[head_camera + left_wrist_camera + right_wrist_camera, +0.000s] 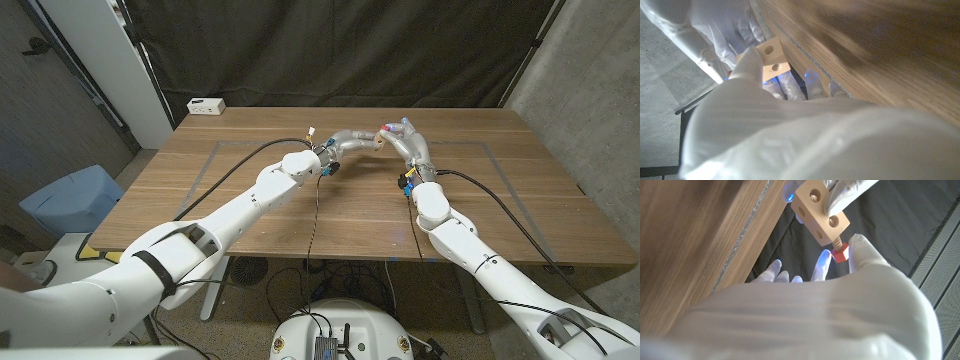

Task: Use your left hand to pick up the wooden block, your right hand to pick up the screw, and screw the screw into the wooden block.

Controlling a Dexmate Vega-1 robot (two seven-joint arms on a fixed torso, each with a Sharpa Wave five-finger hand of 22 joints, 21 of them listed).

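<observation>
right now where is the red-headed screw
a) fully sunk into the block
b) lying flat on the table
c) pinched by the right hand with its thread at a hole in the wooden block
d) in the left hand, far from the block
c: in the right wrist view the right hand pinches the screw, its thread entering the wooden block that the left hand holds.

Both white-gloved hands meet above the far middle of the brown wooden desk (pixel 300 215): left hand (pixel 352 139), right hand (pixel 397 137). A small white box (pixel 205 105) sits at the desk's upper-left corner.
</observation>
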